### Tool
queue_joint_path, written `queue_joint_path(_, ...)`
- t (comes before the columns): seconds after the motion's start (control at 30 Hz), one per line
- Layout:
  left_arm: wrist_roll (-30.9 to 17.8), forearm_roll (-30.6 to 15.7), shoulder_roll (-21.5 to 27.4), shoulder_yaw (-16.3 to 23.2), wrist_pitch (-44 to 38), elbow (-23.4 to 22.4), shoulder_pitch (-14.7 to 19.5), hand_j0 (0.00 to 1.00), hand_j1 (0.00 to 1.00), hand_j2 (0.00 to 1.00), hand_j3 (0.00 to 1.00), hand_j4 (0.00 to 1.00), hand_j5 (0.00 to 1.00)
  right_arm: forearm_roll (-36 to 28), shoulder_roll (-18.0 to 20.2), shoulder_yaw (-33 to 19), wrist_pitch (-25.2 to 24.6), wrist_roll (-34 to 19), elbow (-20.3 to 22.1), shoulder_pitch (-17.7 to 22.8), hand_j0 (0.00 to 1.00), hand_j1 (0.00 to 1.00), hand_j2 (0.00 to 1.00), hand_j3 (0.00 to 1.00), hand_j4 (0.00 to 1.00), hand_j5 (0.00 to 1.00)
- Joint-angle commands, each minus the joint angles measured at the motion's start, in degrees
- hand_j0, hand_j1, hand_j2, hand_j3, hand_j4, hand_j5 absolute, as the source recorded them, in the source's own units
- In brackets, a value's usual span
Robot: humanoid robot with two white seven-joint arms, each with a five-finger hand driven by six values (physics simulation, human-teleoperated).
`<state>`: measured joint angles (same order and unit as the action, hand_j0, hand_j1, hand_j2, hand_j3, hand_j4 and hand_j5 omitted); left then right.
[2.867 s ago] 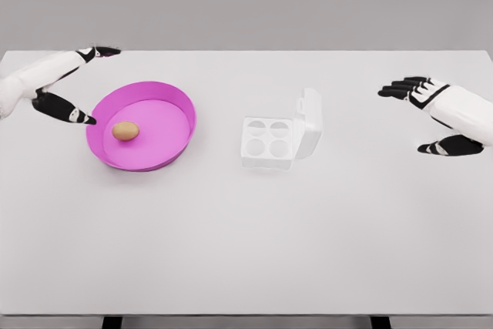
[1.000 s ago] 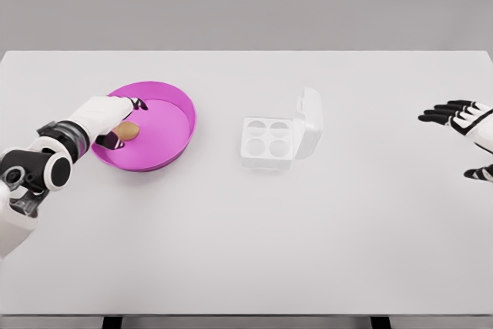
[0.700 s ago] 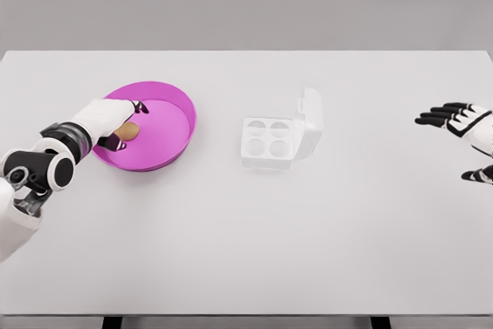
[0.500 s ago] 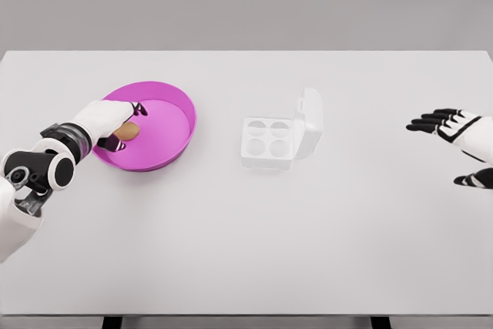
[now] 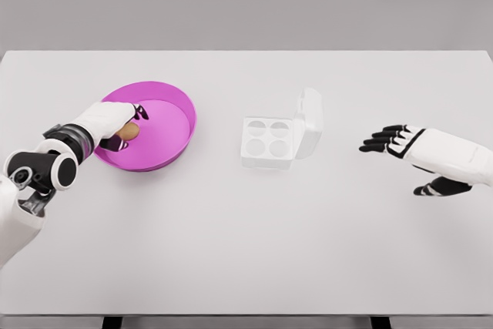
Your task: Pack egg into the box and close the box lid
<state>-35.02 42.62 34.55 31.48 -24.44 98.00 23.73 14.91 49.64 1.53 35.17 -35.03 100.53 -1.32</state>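
**Inventory: one table, two hands, one dish, one egg, one box**

1. Table (image 5: 246, 252), one. White top filling most of the frame, grey wall behind along the upper edge.

2. Left hand (image 5: 108, 119), one. Arm enters at the lower left edge, black joint at the wrist. The hand reaches over the near-left rim of the dish, its fingers curled around the egg; only part of the egg shows between them. Whether the egg is lifted clear of the dish floor cannot be told.

3. Pink dish (image 5: 173, 113), one. Round, shallow, raised rim, left of centre in the frame.

4. Egg (image 5: 130, 130), one. Brown, inside the dish at its left side, under the left hand's fingers.

5. Egg box (image 5: 268, 142), one. White, at centre frame, well apart from the dish. Four round cups, counted two by two, all showing white. Lid (image 5: 310, 121), one, standing up open along the box's right side.

6. Right hand (image 5: 408, 148), one. Arm enters from the right edge at mid height. Fingers spread and extended toward the box, black tips, thumb held lower; nothing in its hold. It is clear of the box, right of the lid.
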Motion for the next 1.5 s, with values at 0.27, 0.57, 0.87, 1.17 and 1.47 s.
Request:
queue_joint_path(0.27, 0.0, 0.2, -0.1, -0.1, 0.0, 0.0, -0.5, 0.67, 0.67, 0.67, 0.67, 0.67, 0.67, -0.2, 0.4, 4.2, -0.2, 0.0, 0.0, -2.0, 1.0, 1.0, 1.0, 1.0, 1.0, 1.0)
queue_joint_path(0.57, 0.0, 0.1, -0.2, -0.1, -0.2, 0.0, -0.8, 0.64, 0.64, 0.64, 0.64, 0.64, 0.64, -0.2, 0.4, 4.2, -0.2, 0.0, 0.0, -2.0, 1.0, 1.0, 1.0, 1.0, 1.0, 1.0)
queue_joint_path(0.87, 0.0, 0.2, -0.2, -0.2, 0.0, 0.0, -0.8, 0.5, 0.5, 0.5, 0.5, 0.5, 0.5, -0.2, 0.5, 4.2, -0.2, 0.0, 0.0, -2.0, 1.0, 1.0, 1.0, 1.0, 1.0, 1.0)
queue_joint_path(1.17, 0.0, -0.1, -0.8, -0.7, -0.1, 0.3, -0.5, 0.43, 0.43, 0.43, 0.43, 0.43, 0.43, -0.2, 0.5, 4.2, -0.2, 0.0, 0.0, -2.0, 1.0, 1.0, 1.0, 1.0, 1.0, 1.0)
queue_joint_path(1.47, 0.0, -0.4, -2.1, -1.2, 0.8, 1.6, 0.2, 0.41, 0.41, 0.41, 0.41, 0.41, 0.41, -0.2, 0.3, 4.2, -0.2, 0.0, -0.1, -3.2, 1.0, 1.0, 1.0, 1.0, 1.0, 1.0)
